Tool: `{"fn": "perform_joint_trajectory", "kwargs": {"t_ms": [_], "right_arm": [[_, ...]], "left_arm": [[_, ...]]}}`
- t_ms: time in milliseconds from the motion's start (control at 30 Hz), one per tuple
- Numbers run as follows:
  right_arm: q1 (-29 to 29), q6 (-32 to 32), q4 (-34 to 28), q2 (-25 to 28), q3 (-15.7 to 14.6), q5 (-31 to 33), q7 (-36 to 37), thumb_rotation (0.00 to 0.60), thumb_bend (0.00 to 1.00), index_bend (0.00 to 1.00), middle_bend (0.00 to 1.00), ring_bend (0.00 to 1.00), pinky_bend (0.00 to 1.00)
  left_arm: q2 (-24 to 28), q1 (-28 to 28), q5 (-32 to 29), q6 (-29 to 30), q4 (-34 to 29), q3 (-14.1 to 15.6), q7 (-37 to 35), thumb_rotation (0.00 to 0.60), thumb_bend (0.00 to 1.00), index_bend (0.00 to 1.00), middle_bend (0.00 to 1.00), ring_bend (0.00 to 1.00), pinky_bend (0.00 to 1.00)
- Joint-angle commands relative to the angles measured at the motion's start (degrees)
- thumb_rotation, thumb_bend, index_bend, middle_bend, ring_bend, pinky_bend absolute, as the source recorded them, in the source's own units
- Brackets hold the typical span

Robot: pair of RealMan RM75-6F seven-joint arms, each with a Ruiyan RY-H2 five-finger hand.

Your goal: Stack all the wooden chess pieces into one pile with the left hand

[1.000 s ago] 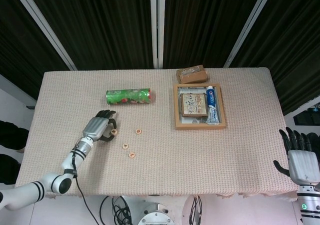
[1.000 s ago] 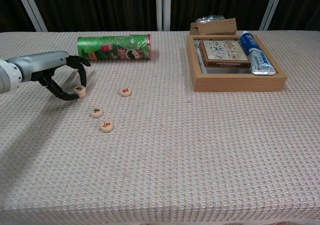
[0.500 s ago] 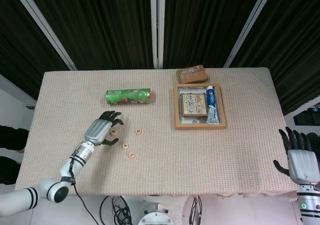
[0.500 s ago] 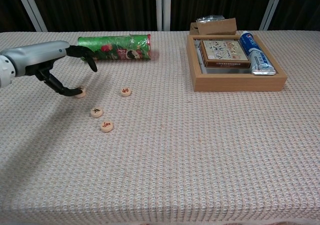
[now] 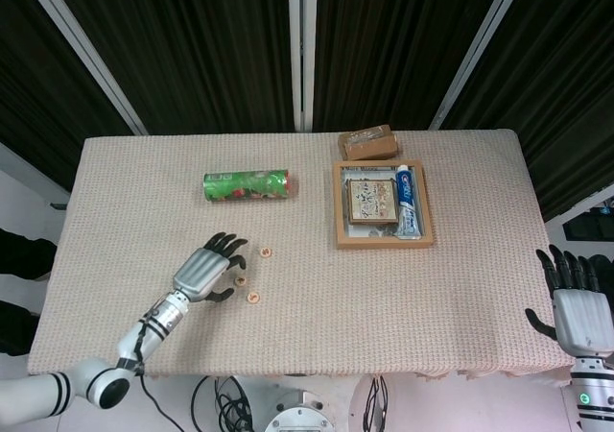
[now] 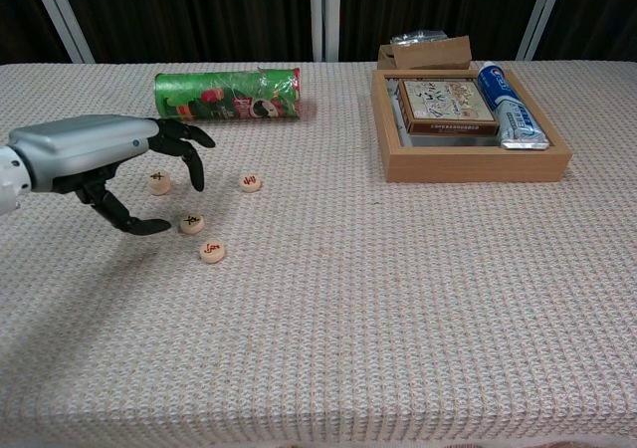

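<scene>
1. A worktop (image 6: 398, 299) covered in a beige woven cloth fills both views, with dark curtains behind it.
2. Five wooden chess pieces lie flat on the cloth, the two farthest left stacked. Each is a small pale round disc with a dark character on its top face.
3. In the chest view, the stack of two lies farthest left, in full view between the thumb and fingers of the left hand.
4. The third piece (image 6: 251, 182) lies at 3 o'clock from the stack, apart from it.
5. The fourth piece (image 6: 192, 223) lies at about 5 o'clock from the stack, just beside the tip of the thumb.
6. The fifth piece (image 6: 211, 252) lies at about 5 o'clock from the fourth, nearest the camera.
7. The left hand (image 6: 95, 159) has a grey metal back and black fingers. It hovers over the pieces with the fingers spread and the thumb stretched low; it holds nothing. In the head view the same hand (image 5: 206, 271) reaches in from 7 o'clock.
8. The right hand (image 5: 578, 302) shows only in the head view, off the worktop's edge at 4 o'clock, fingers upright and apart, holding nothing.
9. A green snack tube (image 6: 227, 95) lies on its side at 12 o'clock from the pieces.
10. A wooden tray (image 6: 478, 161) sits at 2 o'clock, holding a flat box (image 6: 446, 106) and a blue-and-white toothpaste tube (image 6: 506, 106) side by side.
11. A small brown carton (image 6: 430, 52) rests just behind the tray.
</scene>
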Motion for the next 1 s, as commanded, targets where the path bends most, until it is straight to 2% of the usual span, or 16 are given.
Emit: {"fn": "perform_joint_trajectory", "kwargs": {"t_ms": [33,533,1000], "right_arm": [[0.0,-0.1,0.1,0.0,0.0,0.0,0.2,0.6,0.15,0.0,0.0,0.0,0.0],[-0.1,-0.1,0.1,0.3,0.2,0.5,0.3,0.6,0.15,0.0,0.0,0.0,0.0],[0.0,-0.6,0.5,0.2,0.3,0.8,0.7,0.6,0.15,0.0,0.0,0.0,0.0]], "left_arm": [[-0.6,-0.1,0.0,-0.3,1.1,0.3,-0.2,0.6,0.27,0.38,0.07,0.0,0.01],[-4.9,-1.4,3.0,-2.0,9.0,1.1,-5.9,0.6,0.27,0.39,0.07,0.0,0.01],[-5.9,-1.8,3.4,-2.2,11.1,0.9,-7.5,0.6,0.27,0.44,0.07,0.0,0.01]]}}
